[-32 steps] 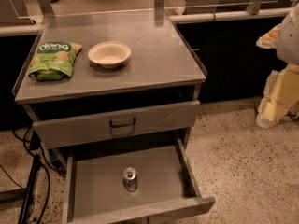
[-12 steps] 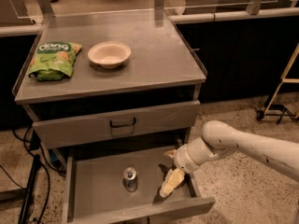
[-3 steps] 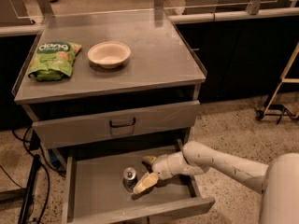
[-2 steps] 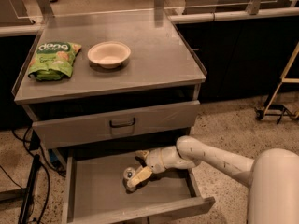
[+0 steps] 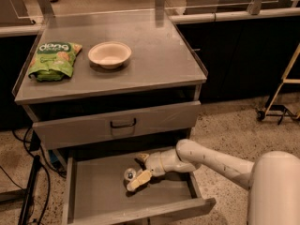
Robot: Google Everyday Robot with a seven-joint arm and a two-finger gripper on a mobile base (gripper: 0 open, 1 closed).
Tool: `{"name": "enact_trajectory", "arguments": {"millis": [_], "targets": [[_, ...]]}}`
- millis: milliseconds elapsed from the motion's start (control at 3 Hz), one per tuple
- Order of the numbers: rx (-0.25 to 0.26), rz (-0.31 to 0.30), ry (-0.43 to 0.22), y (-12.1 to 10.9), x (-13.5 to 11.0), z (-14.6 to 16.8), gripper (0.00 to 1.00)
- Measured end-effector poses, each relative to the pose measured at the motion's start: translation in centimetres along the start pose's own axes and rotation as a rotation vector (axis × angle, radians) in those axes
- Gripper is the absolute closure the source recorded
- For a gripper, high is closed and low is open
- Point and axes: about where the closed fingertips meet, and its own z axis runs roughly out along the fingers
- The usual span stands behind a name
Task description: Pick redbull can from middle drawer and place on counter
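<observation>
The redbull can [image 5: 129,174] stands upright on the floor of the pulled-out middle drawer [image 5: 93,191], its shiny top showing. My gripper [image 5: 139,169] has reached into the drawer from the right and is open. One cream finger [image 5: 138,180] lies just in front of and against the can, and the other points back behind it. The can is at the fingertips, not held. The counter [image 5: 154,55] is the steel top of the cabinet above.
A green snack bag [image 5: 53,59] and a cream bowl [image 5: 109,54] sit on the left half of the counter. A shut drawer with a black handle [image 5: 123,123] overhangs the back of the open drawer. Cables lie on the floor at the left.
My arm swung in from the right, lowered into the drawer and slid left, so that the fingers now reach the can. The can has not moved.
</observation>
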Motion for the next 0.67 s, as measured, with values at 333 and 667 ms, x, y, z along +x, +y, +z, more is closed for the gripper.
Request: {"name": "enact_trajectory", "arguments": {"millis": [333,667], "targets": [[-0.015,0.001,-0.019,0.49,0.95,0.7,0.0],[-0.022,0.006,-0.022,0.91,1.78,0.88,0.0]]}}
